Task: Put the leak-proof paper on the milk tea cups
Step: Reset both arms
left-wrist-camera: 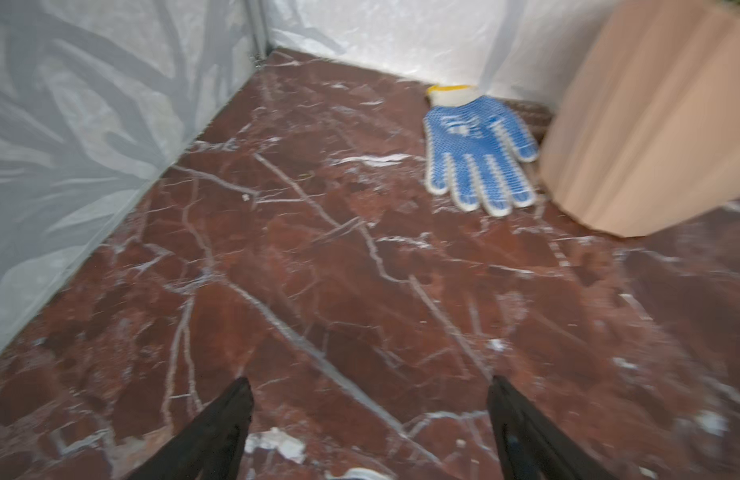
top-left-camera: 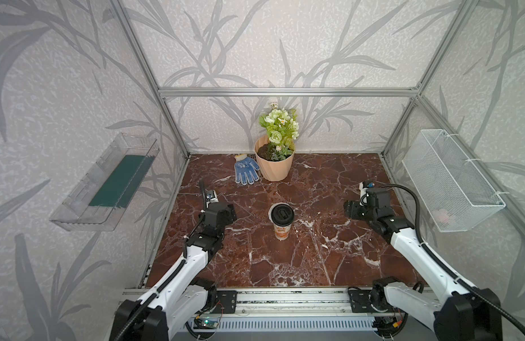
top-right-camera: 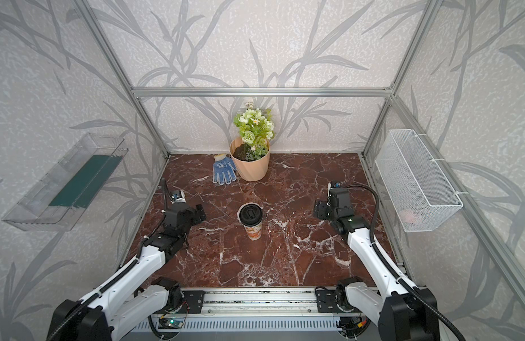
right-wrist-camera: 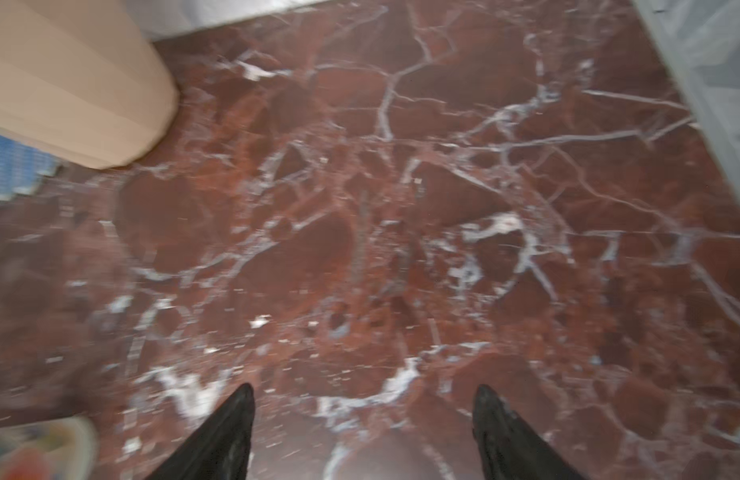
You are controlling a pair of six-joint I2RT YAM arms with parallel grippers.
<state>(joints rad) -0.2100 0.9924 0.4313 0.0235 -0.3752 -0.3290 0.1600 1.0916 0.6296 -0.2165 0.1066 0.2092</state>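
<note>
Red-brown marble covers the tabletop, and there's the cup, upright, right in the middle, well apart from both arms. A black lid sits on its mouth. A pale sliver peeks out at the lid's far edge. Is it the paper or the cup's own rim? We cannot tell.

Over to the left end effector: fingers spread wide, bare marble between them, nothing held. It hangs to the cup's left, and its wrist view looks toward the blue glove, which lies flat just beside the peach pot at the back wall.

The right end effector has its fingers wide apart too, and it's empty. It hovers off to the cup's right. We catch the cup only as a blur in a corner of that wrist view.
</note>
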